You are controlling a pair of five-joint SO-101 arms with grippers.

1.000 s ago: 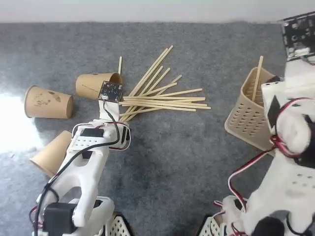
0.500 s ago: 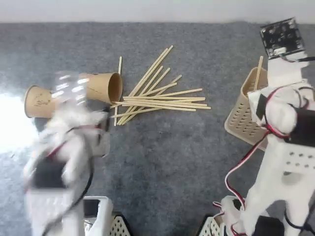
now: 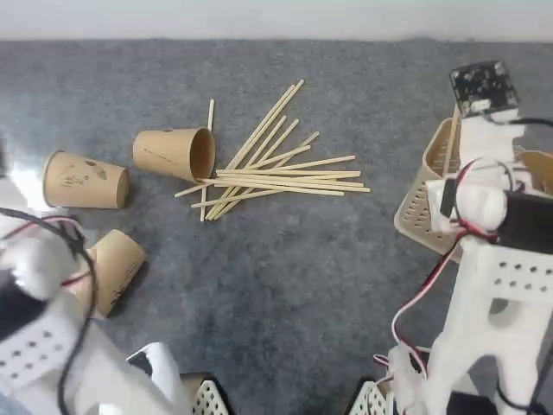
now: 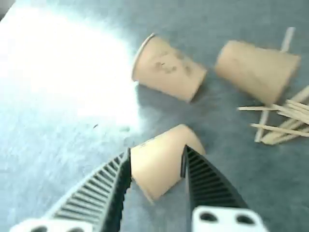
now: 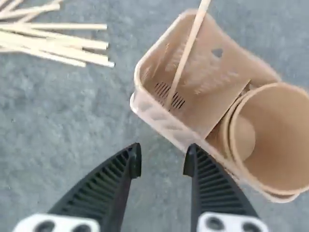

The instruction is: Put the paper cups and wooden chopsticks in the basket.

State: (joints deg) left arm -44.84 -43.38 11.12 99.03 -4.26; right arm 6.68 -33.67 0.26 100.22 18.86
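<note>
Left arm (image 3: 34, 294) sits at the table's near-left corner, blurred in the high view. Left gripper (image 4: 154, 169) has its fingers apart with the front cup (image 4: 161, 157) lying on its side, showing between them. Can't tell if the pads touch it. In the high view the front cup (image 3: 117, 268) lies on the carpet (image 3: 302, 285), partly hidden by the left arm.

Left cup (image 3: 85, 180) is on its side, behind the front cup and apart from it; also in the left wrist view (image 4: 169, 75). Back cup (image 3: 175, 153) lies on its side just right of the left cup, mouth facing the chopsticks (image 3: 276, 169); also in the left wrist view (image 4: 256, 70).

The chopsticks are a loose fan on the carpet mid-table. The fan's narrow end is just beside the back cup's mouth, and its long ends point right and to the far side. Well apart from the basket (image 3: 423, 207).

The basket is at the right edge, tilted. Seen from the right wrist (image 5: 159, 113), one stick (image 5: 188, 48) leans inside it, its top poking past the rim. A nested cup (image 5: 270, 135) lies in the basket's other part, mouth facing the camera.

Right arm (image 3: 492, 259) stands over the basket's near side. Right gripper (image 5: 161, 162) is spread and holds nothing, above bare carpet just beside the basket wall.
</note>
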